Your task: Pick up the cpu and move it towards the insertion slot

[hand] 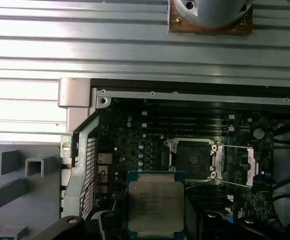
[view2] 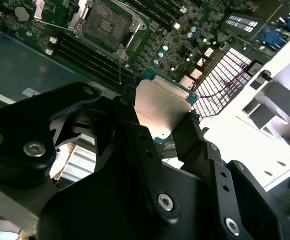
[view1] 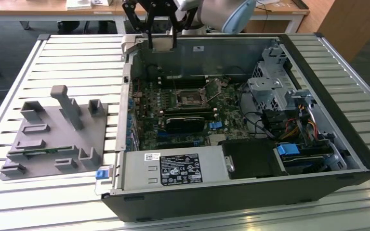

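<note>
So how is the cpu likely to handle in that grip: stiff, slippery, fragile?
The cpu looks like a rigid flat plate, so it probably won't flex. Its smooth metal top suggests it could slip, since the gripper holds it only by its edges. Being thin, it is likely light, though probably fragile if knocked against the open socket.

The gripper (view2: 161, 131) is all matte black metal, chunky linkage arms with rounded ends, held together by silver hex-socket screws you can see really well in the second wrist view. Its fingers (view2: 132, 131) are slim black bars. In the exterior view the arm (view1: 227, 14) is pale blue-grey and smooth, rounded at the joint.
</note>
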Motion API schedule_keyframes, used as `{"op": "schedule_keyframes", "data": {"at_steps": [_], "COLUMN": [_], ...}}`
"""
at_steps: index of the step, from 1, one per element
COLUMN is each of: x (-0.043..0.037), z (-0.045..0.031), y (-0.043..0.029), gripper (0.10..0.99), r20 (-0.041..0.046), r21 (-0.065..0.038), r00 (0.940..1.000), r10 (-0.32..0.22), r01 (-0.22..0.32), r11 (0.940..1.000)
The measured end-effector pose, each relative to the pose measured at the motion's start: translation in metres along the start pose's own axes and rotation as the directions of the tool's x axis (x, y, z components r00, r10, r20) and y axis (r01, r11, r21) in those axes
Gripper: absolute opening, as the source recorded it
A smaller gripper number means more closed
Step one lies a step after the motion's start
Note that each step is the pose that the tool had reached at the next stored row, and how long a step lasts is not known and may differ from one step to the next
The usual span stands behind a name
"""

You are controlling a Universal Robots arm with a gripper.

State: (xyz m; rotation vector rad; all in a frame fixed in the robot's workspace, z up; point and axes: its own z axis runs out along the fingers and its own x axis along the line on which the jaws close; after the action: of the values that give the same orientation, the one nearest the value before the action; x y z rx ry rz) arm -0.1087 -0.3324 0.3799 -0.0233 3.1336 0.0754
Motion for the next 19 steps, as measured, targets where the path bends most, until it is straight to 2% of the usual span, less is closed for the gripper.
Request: {"op": "schedule_keyframes", "data": {"at_steps": [7, 19], "x": [-0.0092, -0.0388], "z": [0.0007, 0.0035], "y": [0.0038, 0.0037], "gripper": [0.541, 0.541], "r20": [0.0000, 0.0006], "r21": [0.000, 0.000], "r00": [1.0000, 0.9999], "r10": [0.001, 0.013], "r01": [-0.001, -0.013], "r11": [1.0000, 0.9999]}}
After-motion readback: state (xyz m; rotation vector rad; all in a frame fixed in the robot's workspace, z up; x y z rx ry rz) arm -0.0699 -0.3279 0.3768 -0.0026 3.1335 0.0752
